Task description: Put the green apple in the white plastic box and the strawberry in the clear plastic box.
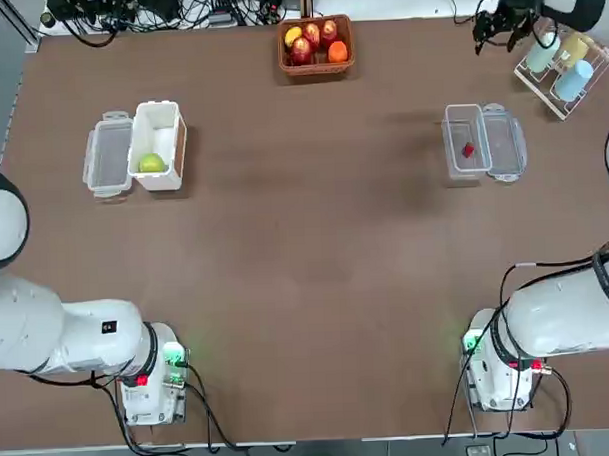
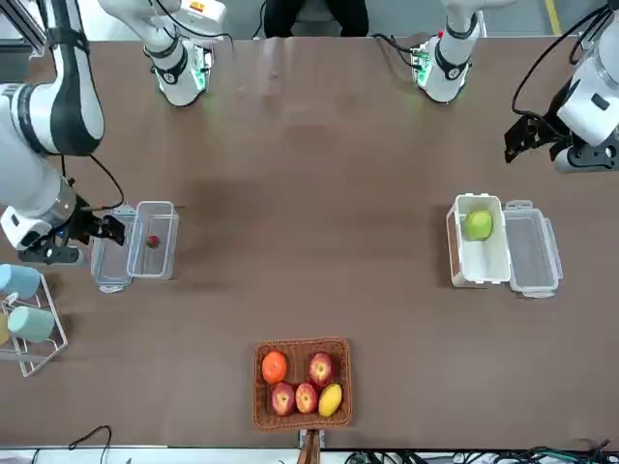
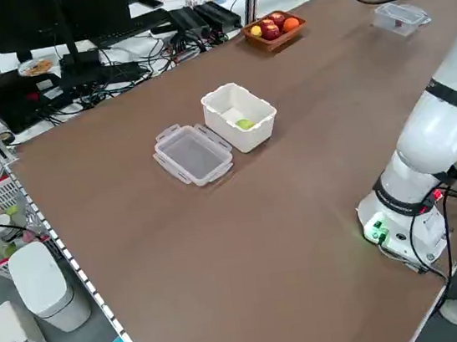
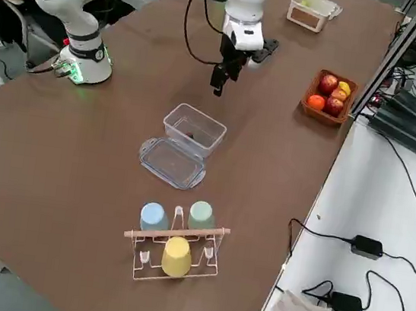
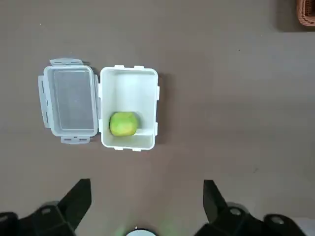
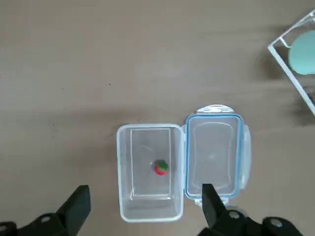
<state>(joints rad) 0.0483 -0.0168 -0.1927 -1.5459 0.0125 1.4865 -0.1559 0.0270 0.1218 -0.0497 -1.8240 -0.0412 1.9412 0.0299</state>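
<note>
The green apple (image 1: 152,163) lies inside the white plastic box (image 1: 164,121) on the left side of the table; it shows too in the left wrist view as the apple (image 5: 123,123) in the box (image 5: 129,83). The strawberry (image 1: 469,150) rests in the clear plastic box (image 1: 462,122) on the right, with its lid (image 1: 506,141) folded open beside it. My left gripper (image 2: 522,138) hangs open and empty, high above the table on the robot's side of the white box. My right gripper (image 2: 108,229) is open and empty, raised beside the clear box.
A wicker basket (image 1: 317,65) of red, yellow and orange fruits stands at the far middle edge. A wire rack with cups (image 1: 567,64) sits at the far right corner. A clear lid (image 1: 109,155) lies joined to the white box's left side. Cables run along the far edge.
</note>
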